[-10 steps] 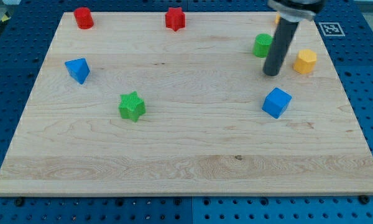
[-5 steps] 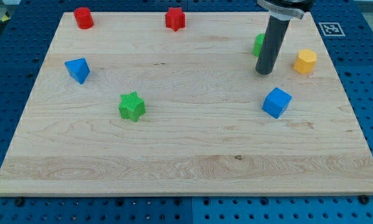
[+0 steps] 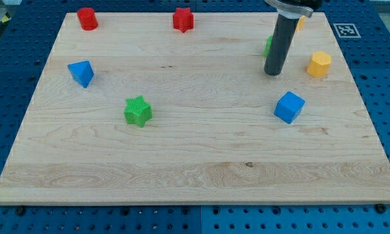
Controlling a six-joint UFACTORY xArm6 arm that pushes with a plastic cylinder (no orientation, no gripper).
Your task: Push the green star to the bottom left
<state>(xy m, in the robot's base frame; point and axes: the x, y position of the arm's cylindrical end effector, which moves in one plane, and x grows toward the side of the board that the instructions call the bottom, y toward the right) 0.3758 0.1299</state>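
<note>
The green star (image 3: 138, 110) lies on the wooden board (image 3: 195, 169), left of centre. My tip (image 3: 272, 73) rests on the board at the upper right, far to the right of the star and slightly above its level. The rod hides most of a second green block (image 3: 268, 46) just behind it. The blue cube (image 3: 289, 106) lies below and right of my tip.
A yellow hexagonal block (image 3: 319, 64) lies right of my tip, another yellow block (image 3: 300, 23) peeks out beside the rod. A red cylinder (image 3: 87, 18) and red star (image 3: 182, 19) sit at the top edge. A blue triangular block (image 3: 82, 73) lies at the left.
My tip has slid leftward along the upper right of the board, now covering more of the second green block. No block has moved.
</note>
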